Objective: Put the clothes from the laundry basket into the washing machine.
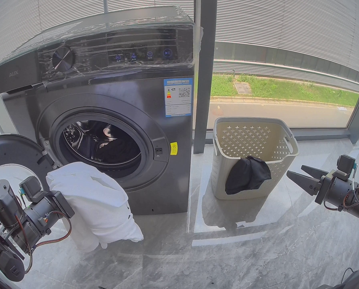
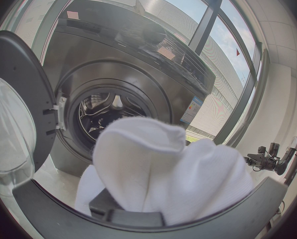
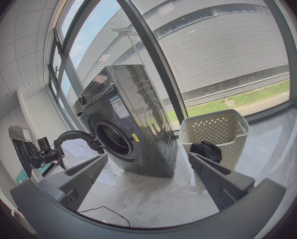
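A white garment (image 1: 93, 203) hangs from my left gripper (image 1: 61, 199), which is shut on it just below and in front of the washing machine's round opening (image 1: 101, 145). In the left wrist view the white garment (image 2: 161, 170) bulges over the fingers, with the drum (image 2: 105, 112) behind it. The dark grey washing machine (image 1: 107, 101) has dark clothing inside its drum. A beige laundry basket (image 1: 253, 153) stands to its right with a black garment (image 1: 247, 173) draped over its front rim. My right gripper (image 1: 304, 175) is open, in the air to the right of the basket (image 3: 218, 130).
The washer door (image 1: 11, 157) is swung open to the left, close to my left arm. A dark window post (image 1: 205, 61) stands between machine and basket. Pale marble floor (image 1: 227, 245) spreads out in front.
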Available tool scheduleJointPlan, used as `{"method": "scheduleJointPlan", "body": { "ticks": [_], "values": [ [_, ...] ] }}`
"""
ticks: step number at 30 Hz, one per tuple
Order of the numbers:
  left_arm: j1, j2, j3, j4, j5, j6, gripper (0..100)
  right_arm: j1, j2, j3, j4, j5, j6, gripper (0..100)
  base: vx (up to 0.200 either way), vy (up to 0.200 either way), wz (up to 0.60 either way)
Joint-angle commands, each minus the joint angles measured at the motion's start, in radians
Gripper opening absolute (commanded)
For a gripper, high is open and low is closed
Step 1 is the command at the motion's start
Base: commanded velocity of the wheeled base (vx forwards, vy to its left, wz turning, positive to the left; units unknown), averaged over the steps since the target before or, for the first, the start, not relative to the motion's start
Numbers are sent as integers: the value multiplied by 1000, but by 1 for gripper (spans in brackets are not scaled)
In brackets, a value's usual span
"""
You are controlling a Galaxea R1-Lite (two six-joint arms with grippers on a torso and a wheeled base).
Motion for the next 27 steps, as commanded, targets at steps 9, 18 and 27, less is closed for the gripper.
{"method": "scheduleJointPlan", "body": {
  "ticks": [9,18,27],
  "values": [
    [13,-2,13,20,-9,0,0,0,1,1,0,1,0,100,0,0,0],
    [21,7,-7,25,-23,64,0,0,1,1,0,1,0,100,0,0,0],
    [22,54,-56,22,-97,76,0,0,1,2,0,1,0,100,67,0,0]
  ]
}}
